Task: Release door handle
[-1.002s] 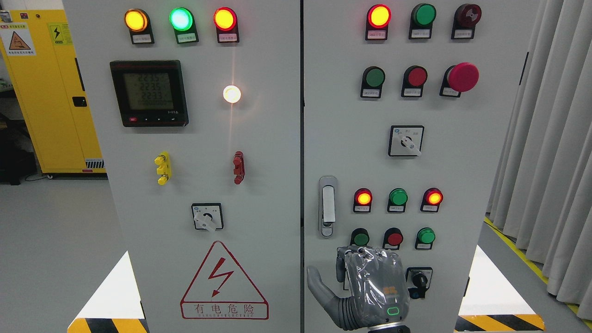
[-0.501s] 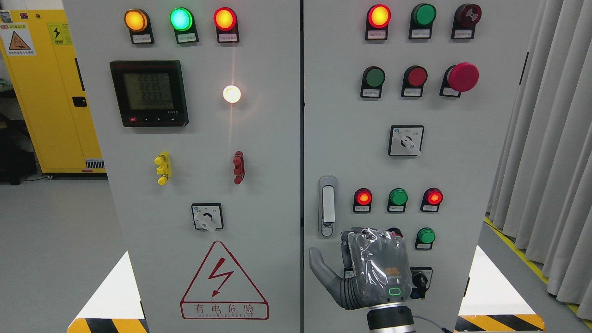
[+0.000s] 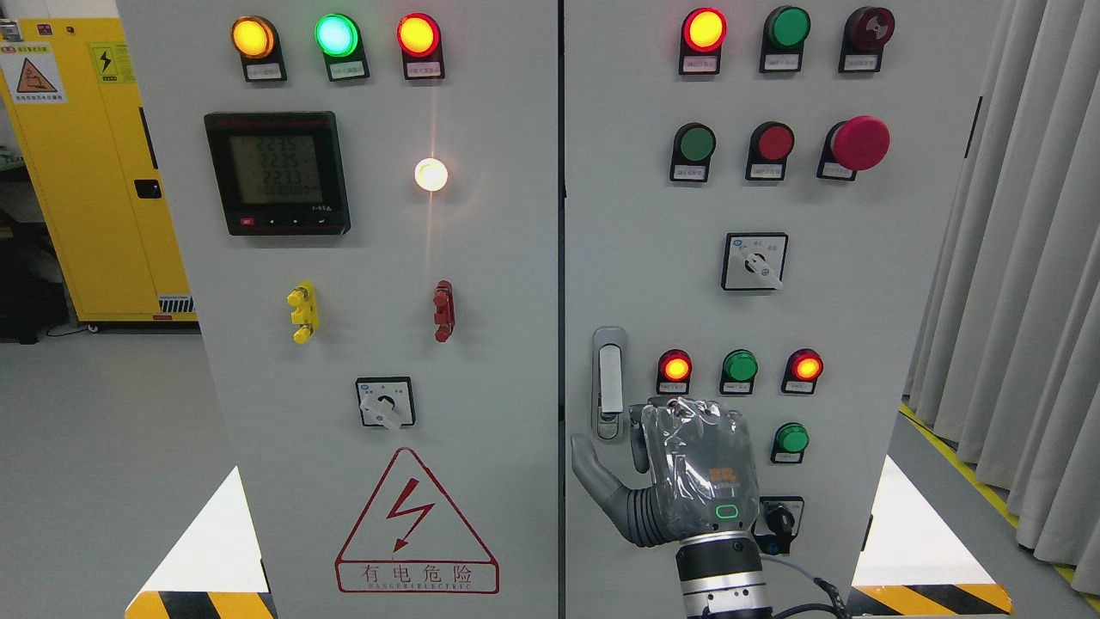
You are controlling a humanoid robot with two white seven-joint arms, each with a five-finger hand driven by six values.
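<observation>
Right hand (image 3: 679, 477): enters from the bottom edge right of centre, back of the hand toward the camera, wrapped in clear plastic film with a green light ring near the wrist. Thumb (image 3: 593, 477) spread out to the left, clear of the palm. The other fingers point up and fold over at the knuckles; their tips are hidden behind the hand, so how far they curl I cannot tell. Nothing visibly held.
Door handle (image 3: 608, 383): grey upright lever in a metal housing on the right cabinet door (image 3: 859, 344), close to the centre seam, with a key cylinder at its lower end. It lies flat in its housing.
Hand to handle: hand sits just below and right of the handle; top of the fingers is level with the handle's lower end and just beside it. Contact cannot be made out; no wrap around the lever.
Covered by hand: part of the lower button row; a green button (image 3: 791, 438) shows to the right.
Rotary switch (image 3: 778, 520): partly visible beside the wrist.
Left arm: out of view.
Left door (image 3: 258, 344): meter display (image 3: 277, 172), indicator lamps, red warning triangle (image 3: 417, 524).
</observation>
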